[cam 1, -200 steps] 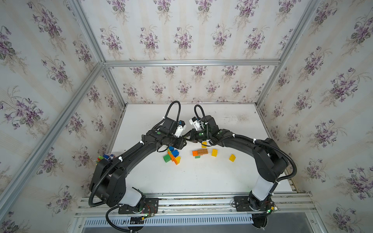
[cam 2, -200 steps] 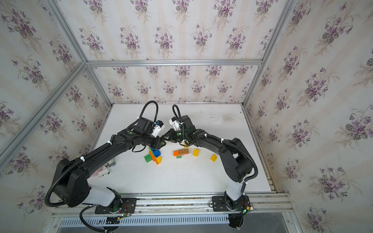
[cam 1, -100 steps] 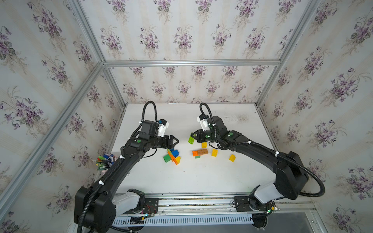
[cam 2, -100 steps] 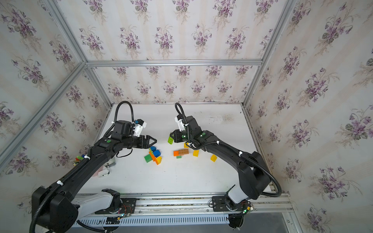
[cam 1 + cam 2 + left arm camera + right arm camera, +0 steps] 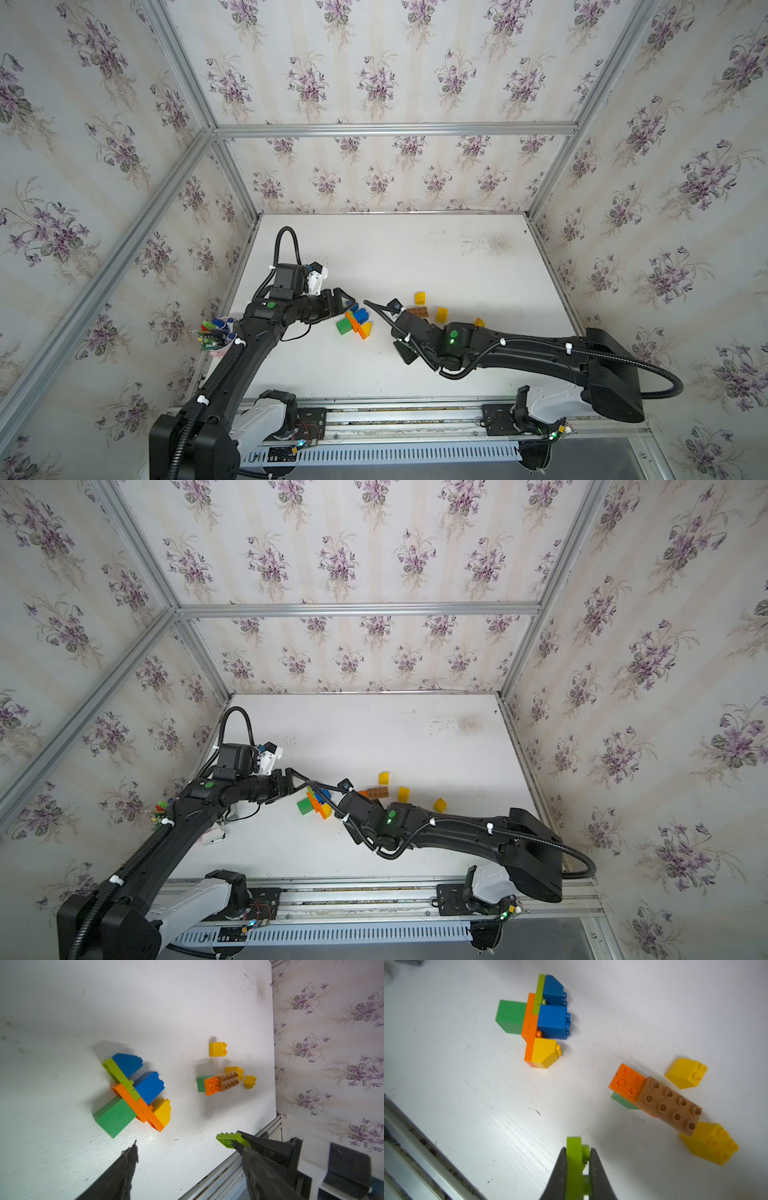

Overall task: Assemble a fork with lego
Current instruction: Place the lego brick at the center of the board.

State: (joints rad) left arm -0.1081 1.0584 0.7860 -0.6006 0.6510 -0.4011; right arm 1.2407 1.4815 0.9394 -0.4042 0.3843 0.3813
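A joined lego piece (image 5: 355, 324) (image 5: 316, 805) (image 5: 135, 1093) (image 5: 537, 1020) lies on the table: a green brick, orange and lime plates, two blue bricks and a yellow one. My left gripper (image 5: 348, 301) (image 5: 184, 1142) hangs open just left of it, holding nothing. Nearer the front rail, my right gripper (image 5: 409, 357) (image 5: 578, 1155) is shut on a thin lime lego plate (image 5: 574, 1147) (image 5: 227, 1140), clear of the table. An orange-and-brown stack (image 5: 417, 311) (image 5: 654, 1097) sits on a green brick to the right. Three loose yellow bricks (image 5: 420, 297) (image 5: 686, 1073) lie round that stack.
A cup of coloured pens (image 5: 216, 332) (image 5: 160, 812) stands at the table's left edge beside the left arm. The aluminium front rail (image 5: 374, 409) (image 5: 415, 1147) runs close under my right gripper. Papered walls close in the table at the back and on both sides.
The two grippers met over the bricks a second ago and have since parted. My left gripper has opened. My right arm has swung toward the front rail with the lime plate.
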